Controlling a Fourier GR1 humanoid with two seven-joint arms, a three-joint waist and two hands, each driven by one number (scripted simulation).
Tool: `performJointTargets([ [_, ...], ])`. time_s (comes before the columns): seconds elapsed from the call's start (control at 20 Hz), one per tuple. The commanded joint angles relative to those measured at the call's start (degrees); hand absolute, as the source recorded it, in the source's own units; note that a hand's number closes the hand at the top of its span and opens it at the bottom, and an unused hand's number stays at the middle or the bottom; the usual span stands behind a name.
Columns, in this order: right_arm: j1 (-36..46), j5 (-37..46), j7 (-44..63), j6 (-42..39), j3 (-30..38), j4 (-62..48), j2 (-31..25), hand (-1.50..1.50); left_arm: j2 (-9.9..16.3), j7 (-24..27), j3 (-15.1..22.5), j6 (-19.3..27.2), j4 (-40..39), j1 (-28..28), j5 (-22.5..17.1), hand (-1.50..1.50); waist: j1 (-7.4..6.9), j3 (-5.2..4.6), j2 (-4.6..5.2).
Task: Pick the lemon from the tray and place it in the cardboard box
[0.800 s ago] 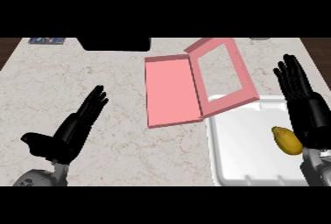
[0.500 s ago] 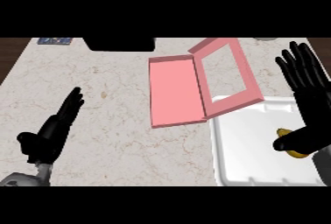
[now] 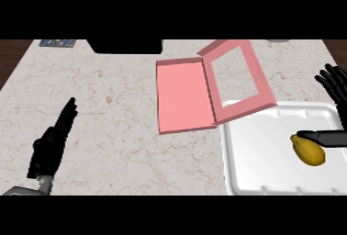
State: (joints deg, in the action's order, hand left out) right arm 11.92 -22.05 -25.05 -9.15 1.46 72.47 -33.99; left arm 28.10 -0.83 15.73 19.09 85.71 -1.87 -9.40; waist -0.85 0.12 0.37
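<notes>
one lemon [image 3: 308,150], one tray [image 3: 261,151], one box [image 3: 183,97]

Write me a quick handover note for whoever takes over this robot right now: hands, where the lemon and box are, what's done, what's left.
Left hand: open, resting at the view's lower left, holding nothing.
Right hand: open at the right edge, over the tray's far side, its thumb right beside the lemon; not curled round it.
Lemon: lies in the white tray, near its right side.
Box: pink, lid open, on the counter at the tray's upper left corner; nothing in it.
Done: hand brought to the lemon.
Left: grasp the lemon, lift it, place it in the box.
</notes>
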Motion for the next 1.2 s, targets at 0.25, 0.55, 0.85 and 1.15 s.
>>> performJointTargets([
  [0.25, 3.86, 18.26, -6.49, -7.07, -4.61, -6.68, -16.16, -1.50, 0.95, -0.98, -1.55, -1.33, -0.69, -0.70, 0.27, 0.00, -0.50, -0.13, -0.07],
  [0.55, 2.18, 28.95, -6.06, -16.25, -11.67, -3.56, -28.58, -1.50, -0.04, -1.04, -1.33, -0.12, -0.96, -0.46, 1.47, 0.00, 0.24, -0.24, -0.22],
  [0.85, 2.08, 35.12, 0.30, -18.96, -16.21, 3.01, -27.55, -1.50, -1.48, -3.16, -1.83, -0.42, -0.94, -1.50, 2.22, 0.00, 0.91, -0.17, -0.45],
  [1.15, -0.88, 40.61, 6.16, -17.84, -15.26, 6.57, -23.04, -1.50, -3.39, -5.11, -2.64, -0.61, -0.85, -2.20, 5.17, 0.00, 1.12, -0.13, -0.43],
])
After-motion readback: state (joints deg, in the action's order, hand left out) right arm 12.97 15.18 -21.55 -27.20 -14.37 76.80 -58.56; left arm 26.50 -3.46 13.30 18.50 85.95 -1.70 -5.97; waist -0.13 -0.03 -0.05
